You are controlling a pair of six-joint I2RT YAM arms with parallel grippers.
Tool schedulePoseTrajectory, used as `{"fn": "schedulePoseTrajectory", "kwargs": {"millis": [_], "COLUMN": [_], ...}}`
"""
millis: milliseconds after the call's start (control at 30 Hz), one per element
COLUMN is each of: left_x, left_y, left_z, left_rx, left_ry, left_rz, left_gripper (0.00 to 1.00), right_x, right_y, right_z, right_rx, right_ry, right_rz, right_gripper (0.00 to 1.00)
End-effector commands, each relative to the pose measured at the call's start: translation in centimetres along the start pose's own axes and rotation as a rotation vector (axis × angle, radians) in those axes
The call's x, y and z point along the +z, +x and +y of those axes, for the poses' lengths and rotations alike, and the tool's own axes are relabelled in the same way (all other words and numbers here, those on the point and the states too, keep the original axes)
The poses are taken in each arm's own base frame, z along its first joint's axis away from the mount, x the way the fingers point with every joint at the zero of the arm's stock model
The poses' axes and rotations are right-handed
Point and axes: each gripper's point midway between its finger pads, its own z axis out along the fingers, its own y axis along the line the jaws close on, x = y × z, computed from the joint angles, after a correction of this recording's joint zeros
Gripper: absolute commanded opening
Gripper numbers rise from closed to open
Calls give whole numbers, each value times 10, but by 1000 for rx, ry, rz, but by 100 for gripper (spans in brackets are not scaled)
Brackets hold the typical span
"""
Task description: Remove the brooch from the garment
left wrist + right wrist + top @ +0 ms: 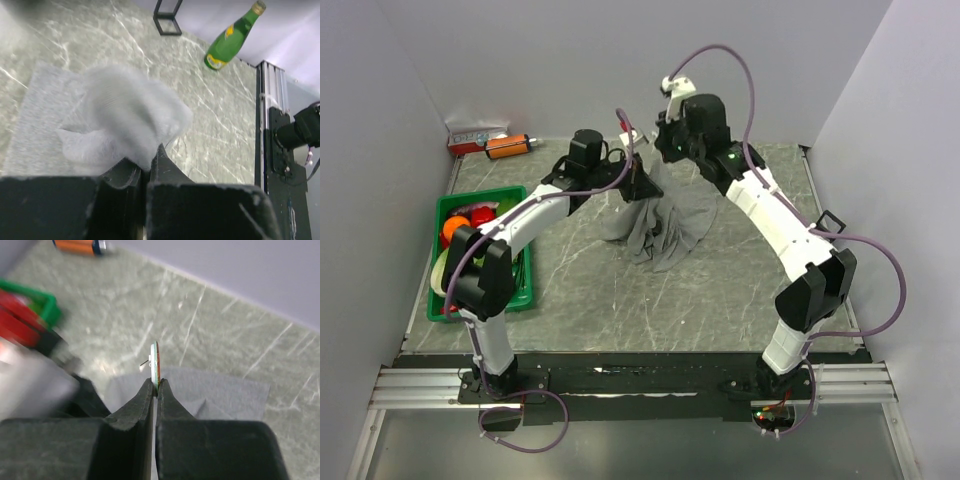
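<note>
Grey and rumpled, the soft fabric garment point(125, 115) bunches just ahead of the left gripper point(148, 162), whose black tips are pressed together on a fold of it. The right gripper point(156, 386) pinches the lower rim of the small whitish round brooch point(155, 359), which stands edge-on above its tips. A thin pin point(144, 361) juts to their left, and the cloth lies beyond and below. Whether the pin is quite free I cannot tell. That rim hold looks slight, so the disc could pivot or slip out. The bare pin could snag cloth if the tips dip. If the left fold slipped, the garment would drop.
</note>
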Motion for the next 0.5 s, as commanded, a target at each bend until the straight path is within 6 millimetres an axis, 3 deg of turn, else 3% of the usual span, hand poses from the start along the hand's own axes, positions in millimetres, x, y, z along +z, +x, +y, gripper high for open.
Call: {"fn": "schedulePoseTrajectory", "kwargs": {"millis": [0,100,200,233,267,333,367,400,433,467], "left_x": [2,-1,-6,-10,-18,-35,-49,-60,-68,-80], "left_y": [-6,2,3,-2,-6,-19,-24,-33,-35,-40], "left_z": [4,3,6,4,7,4,9,6,6,8], "left_rx": [40,20,26,35,35,47,43,60,57,65], "left_ry": [-9,-25,-45,-47,-55,-55,-62,-65,-68,-68], "left_rz": [3,26,35,29,22,-6,-21,-38,-36,-44], "left_gripper": [1,1,1,8,18,42,49,55,64,67], "right_x": [-7,-11,-14,-16,-14,-26,-25,-36,-40,-42], "right_y": [-62,-74,-69,-65,-53,-47,-31,-29,-24,-16], "right_z": [-6,-6,-3,-3,-7,-4,-8,6,10,8], "right_rx": [77,79,67,59,50,45,37,37,10,-3], "right_ry": [30,17,-3,-6,-6,-66,-107,-220,-282,-318], "right_rz": [-168,-196,-186,-175,-146,-135,-100,-93,-83,-64], "right_gripper": [0,0,0,0,0,0,0,0,0,0]}}
